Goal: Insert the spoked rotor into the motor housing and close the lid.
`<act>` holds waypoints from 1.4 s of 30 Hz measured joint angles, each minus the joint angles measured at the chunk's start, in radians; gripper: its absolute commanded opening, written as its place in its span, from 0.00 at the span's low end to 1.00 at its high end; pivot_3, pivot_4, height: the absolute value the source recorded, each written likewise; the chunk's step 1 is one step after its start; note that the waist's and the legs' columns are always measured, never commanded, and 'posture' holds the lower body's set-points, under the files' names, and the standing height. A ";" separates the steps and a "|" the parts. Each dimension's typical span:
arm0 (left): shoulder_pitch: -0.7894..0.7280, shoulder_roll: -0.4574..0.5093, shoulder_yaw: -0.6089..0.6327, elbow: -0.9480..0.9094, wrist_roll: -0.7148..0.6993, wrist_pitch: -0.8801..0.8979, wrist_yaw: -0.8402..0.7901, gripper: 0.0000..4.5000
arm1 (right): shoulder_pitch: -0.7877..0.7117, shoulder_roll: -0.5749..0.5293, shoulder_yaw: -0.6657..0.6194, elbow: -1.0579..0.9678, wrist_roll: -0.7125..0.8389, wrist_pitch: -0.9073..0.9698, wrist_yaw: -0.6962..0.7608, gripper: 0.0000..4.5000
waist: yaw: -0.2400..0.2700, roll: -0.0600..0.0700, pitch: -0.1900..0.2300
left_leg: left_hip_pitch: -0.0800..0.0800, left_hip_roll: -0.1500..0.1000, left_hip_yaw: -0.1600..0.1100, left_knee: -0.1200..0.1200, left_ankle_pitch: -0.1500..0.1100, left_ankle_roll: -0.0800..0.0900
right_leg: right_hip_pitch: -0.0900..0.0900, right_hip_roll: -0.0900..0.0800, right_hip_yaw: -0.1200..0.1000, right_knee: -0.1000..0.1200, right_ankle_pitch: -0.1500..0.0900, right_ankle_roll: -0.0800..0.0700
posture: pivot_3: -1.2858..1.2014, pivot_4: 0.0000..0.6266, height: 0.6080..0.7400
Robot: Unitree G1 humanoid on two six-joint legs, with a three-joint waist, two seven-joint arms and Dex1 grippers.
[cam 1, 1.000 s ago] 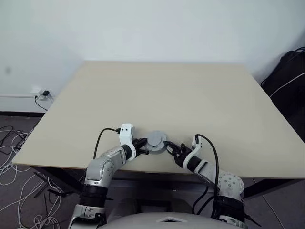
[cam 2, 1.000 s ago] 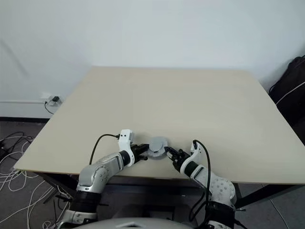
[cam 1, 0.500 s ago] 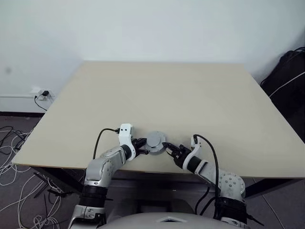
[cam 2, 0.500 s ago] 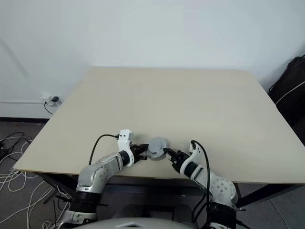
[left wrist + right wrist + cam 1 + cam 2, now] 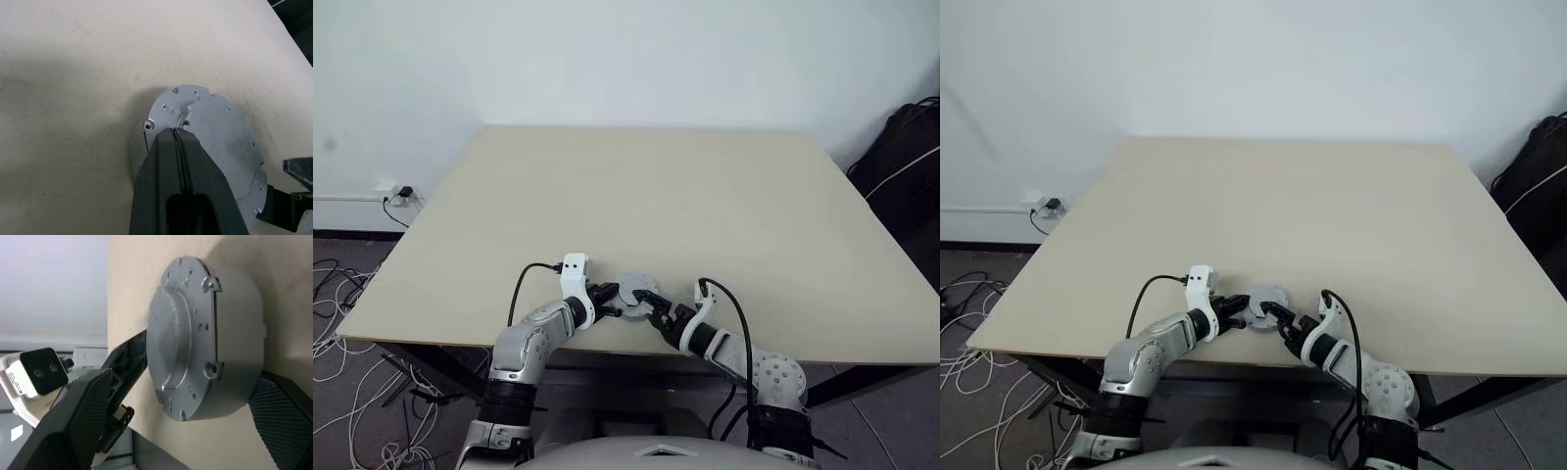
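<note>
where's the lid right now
The lid sits closed on the motor housing at the near edge of the table, between the shut left gripper, pressing its top, and the open right gripper straddling the housing.

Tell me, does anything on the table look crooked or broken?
Nothing stands out. The lid sits flat and flush on the motor housing near the table edge, with no gap, tilt or visible damage.

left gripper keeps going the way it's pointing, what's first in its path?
Probably the silver lid: the shut left gripper already lies over its edge. Beyond it stands the open right gripper; depth is hard to judge.
</note>
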 measured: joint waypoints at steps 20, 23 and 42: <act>0.001 0.003 0.001 0.000 0.012 0.003 0.002 0.00 | 0.025 -0.020 -0.004 -0.007 0.030 -0.017 0.004 0.28 | 0.009 0.000 0.002 | 0.000 0.000 0.000 -0.001 0.000 0.000 | 0.000 0.000 0.000 -0.001 0.000 0.000 | 0.52 0.00 1.00; 0.001 0.003 0.001 0.000 0.016 0.003 0.000 0.00 | 0.025 -0.021 -0.003 -0.007 0.032 -0.016 0.001 0.28 | 0.009 -0.001 0.002 | 0.000 0.000 0.000 -0.001 0.000 0.000 | 0.000 0.000 0.000 -0.001 0.000 0.000 | 0.52 0.00 1.00; 0.101 -0.067 0.089 -0.081 0.005 -0.268 0.030 0.00 | 0.052 -0.003 -0.001 -0.018 0.061 -0.014 -0.011 0.28 | 0.009 -0.002 0.004 | -0.001 0.000 0.000 -0.004 0.000 0.000 | -0.003 -0.001 0.001 -0.002 -0.001 -0.002 | 0.52 0.00 1.00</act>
